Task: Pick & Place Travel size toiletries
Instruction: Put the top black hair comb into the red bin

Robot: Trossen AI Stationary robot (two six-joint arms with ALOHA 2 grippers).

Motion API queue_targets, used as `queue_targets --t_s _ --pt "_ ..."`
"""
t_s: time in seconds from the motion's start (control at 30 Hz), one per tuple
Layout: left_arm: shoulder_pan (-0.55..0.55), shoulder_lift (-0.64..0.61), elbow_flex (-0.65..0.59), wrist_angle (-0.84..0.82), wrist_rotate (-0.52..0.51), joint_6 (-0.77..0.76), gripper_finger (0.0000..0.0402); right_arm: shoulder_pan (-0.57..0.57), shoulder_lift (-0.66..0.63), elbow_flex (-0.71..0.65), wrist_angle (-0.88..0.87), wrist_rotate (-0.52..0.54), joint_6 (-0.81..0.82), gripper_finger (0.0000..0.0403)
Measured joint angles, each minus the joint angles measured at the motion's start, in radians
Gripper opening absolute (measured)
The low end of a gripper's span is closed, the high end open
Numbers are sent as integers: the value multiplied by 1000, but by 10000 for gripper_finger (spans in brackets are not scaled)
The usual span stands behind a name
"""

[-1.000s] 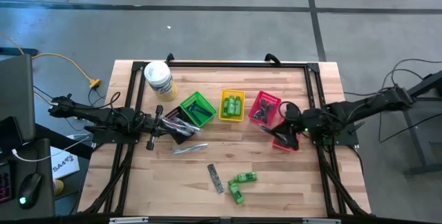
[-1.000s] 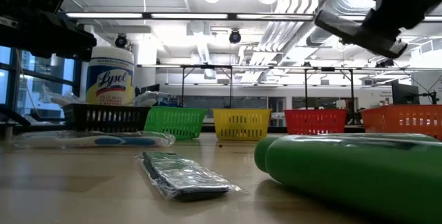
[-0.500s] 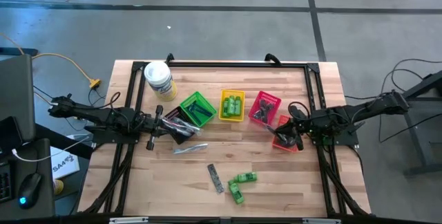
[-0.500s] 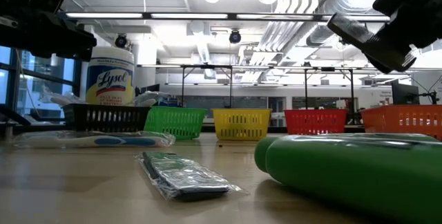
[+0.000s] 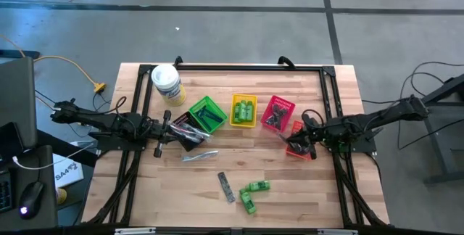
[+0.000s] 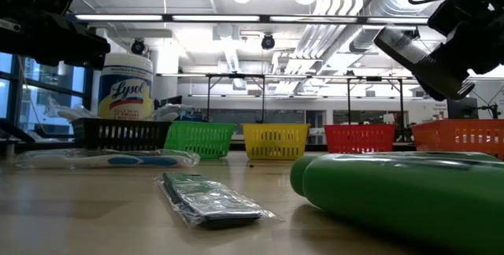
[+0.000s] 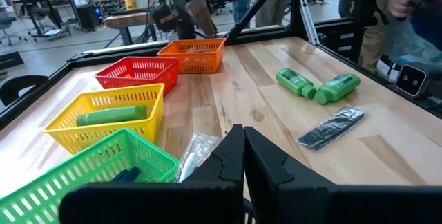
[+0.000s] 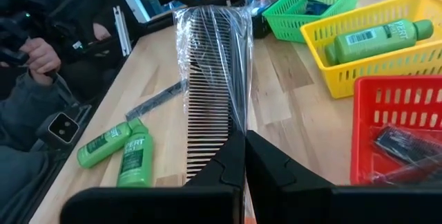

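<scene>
The right tool (image 8: 245,141) is pinched shut on a wrapped comb (image 8: 214,79), up in the air near the tabletop's right edge. The comb points long-ways away from the tool, and the red basket (image 8: 407,106) with other combs sits just beside it. The left tool (image 7: 243,141) waits shut and empty near the left edge.

Wipes tub (image 5: 166,83), coloured baskets (image 5: 243,110)

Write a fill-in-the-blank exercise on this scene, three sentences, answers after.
1. The right gripper is shut on a wrapped ____.
2. The yellow basket stands between the green basket and the ____ basket.
3. Two green bottles lie on the table beside a loose comb, outside every ____.

Answers: comb; red; basket
</scene>
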Motion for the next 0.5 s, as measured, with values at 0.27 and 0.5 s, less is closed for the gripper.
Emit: queue_targets --t_s 0.27,0.5 --pt "0 0 0 0 0 6 0 -32 0 -31 52 -1 -3 3" --pt "0 0 0 0 -1 0 0 -102 0 -31 52 -38 18 3"
